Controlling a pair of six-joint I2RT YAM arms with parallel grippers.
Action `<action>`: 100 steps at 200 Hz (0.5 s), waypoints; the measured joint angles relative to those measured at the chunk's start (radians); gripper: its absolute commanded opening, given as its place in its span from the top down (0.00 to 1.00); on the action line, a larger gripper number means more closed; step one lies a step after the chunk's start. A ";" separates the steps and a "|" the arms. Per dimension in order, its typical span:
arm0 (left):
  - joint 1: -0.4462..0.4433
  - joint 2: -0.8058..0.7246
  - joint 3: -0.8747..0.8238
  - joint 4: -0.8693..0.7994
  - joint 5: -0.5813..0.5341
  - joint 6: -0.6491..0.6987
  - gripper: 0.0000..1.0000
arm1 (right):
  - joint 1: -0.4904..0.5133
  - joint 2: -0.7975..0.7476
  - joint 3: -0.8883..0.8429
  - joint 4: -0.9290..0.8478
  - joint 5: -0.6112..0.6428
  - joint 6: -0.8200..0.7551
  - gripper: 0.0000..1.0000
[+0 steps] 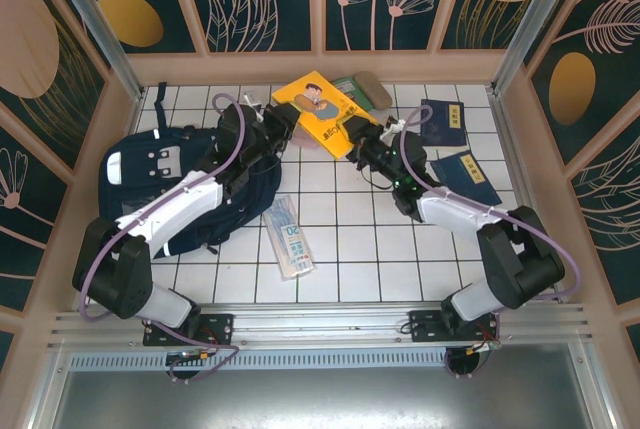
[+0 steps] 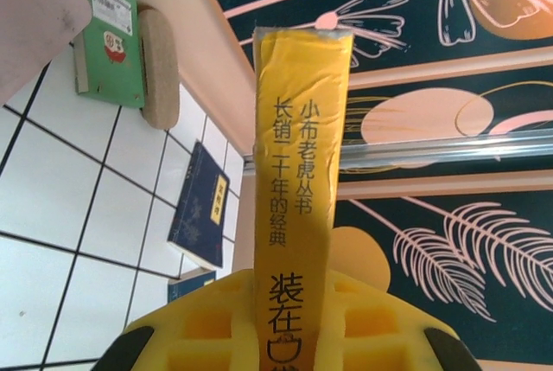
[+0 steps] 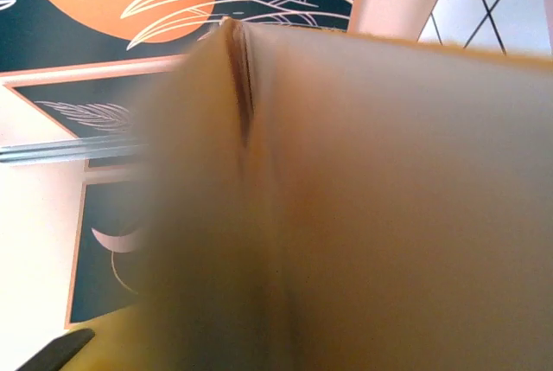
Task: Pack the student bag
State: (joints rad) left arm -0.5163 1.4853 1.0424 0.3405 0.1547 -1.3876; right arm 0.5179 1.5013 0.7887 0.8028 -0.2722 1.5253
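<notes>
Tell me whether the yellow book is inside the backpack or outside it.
Outside. The left gripper clamps the yellow book at its spine, over the tiles beside the student bag, not in it.

Down the spine of the yellow book [image 2: 298,181] we read 小布老虎丛书, 长销二十年的经典 and 装在; the clear packet [image 1: 289,241] shows "20".

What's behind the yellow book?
A green book and a tan oblong case beside it. From above, the yellow book covers part of the green one.
</notes>
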 measured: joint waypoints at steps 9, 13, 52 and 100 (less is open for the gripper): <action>0.000 0.000 -0.010 0.001 -0.003 -0.006 1.00 | -0.002 0.008 0.008 -0.001 0.002 -0.021 0.86; 0.002 0.000 -0.013 0.002 -0.007 -0.010 1.00 | -0.002 0.012 0.010 -0.001 0.002 -0.021 0.91; 0.018 0.000 -0.008 -0.044 0.008 0.051 0.63 | -0.002 0.014 0.025 -0.061 -0.002 -0.103 1.00; 0.136 -0.015 0.021 -0.348 0.079 0.362 0.47 | -0.061 -0.058 0.040 -0.415 0.039 -0.426 1.00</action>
State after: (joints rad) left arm -0.3805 1.4700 1.0634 -0.0071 0.2337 -1.0252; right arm 0.4568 1.4437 0.8288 0.3878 -0.2333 1.0996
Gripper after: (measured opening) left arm 0.517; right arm 0.184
